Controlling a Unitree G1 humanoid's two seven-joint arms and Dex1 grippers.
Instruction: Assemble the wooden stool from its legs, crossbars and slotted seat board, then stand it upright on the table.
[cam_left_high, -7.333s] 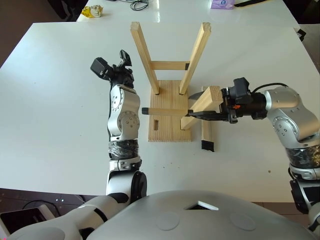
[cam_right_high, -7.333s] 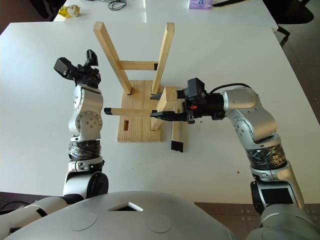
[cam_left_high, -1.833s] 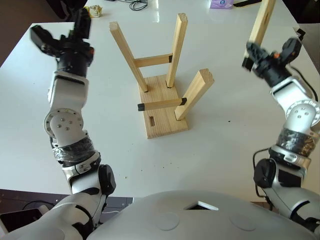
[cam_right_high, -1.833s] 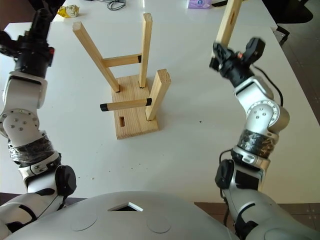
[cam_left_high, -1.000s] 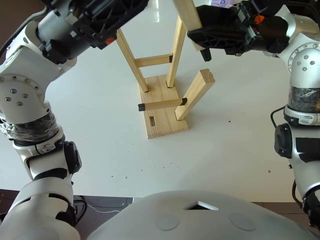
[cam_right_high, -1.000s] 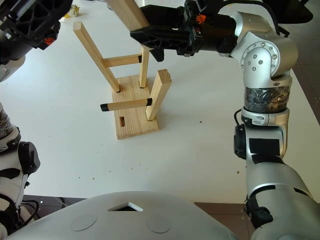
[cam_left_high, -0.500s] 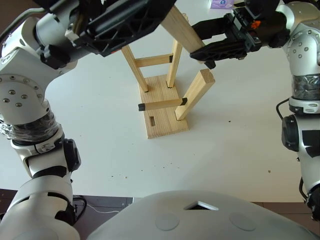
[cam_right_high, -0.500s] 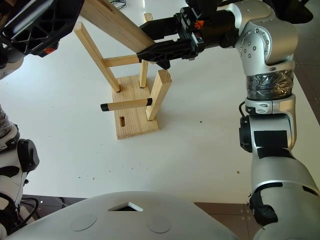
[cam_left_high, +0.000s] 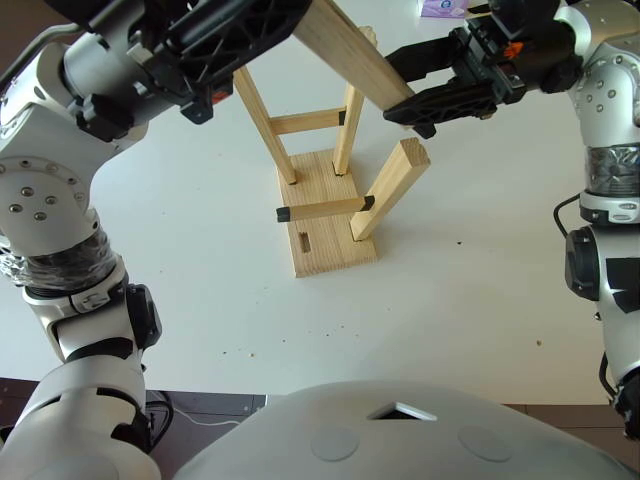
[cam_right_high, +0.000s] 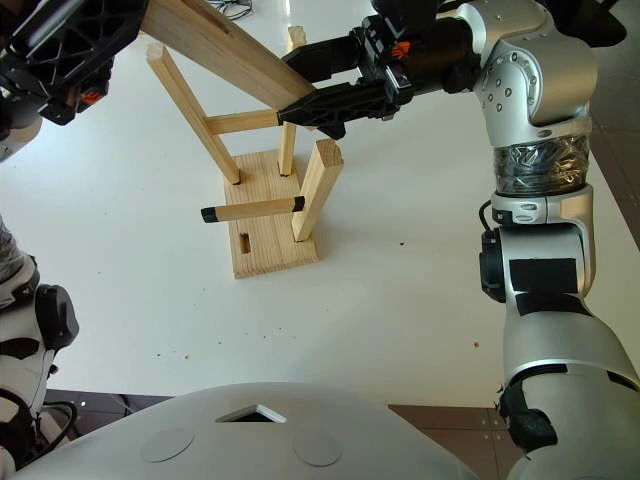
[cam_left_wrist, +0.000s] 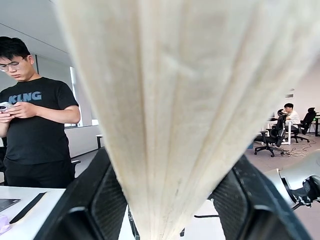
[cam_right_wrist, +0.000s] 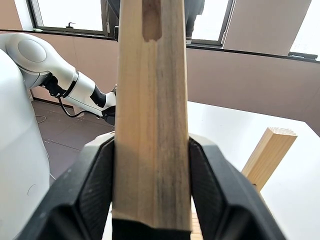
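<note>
both the left gripper (cam_left_wrist: 165, 200) and right gripper (cam_right_wrist: 152, 185) clamp the last leg (cam_left_high: 350, 55) between their fingers, above the seat board (cam_left_high: 335, 258); we judge one should let go before seating it in the free slot (cam_left_high: 303, 240).

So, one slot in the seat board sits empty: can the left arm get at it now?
Probably not as is: the left pincer is shut on the loose leg, which the right pincer also clamps, above the stool. The slot itself lies uncovered.
</note>
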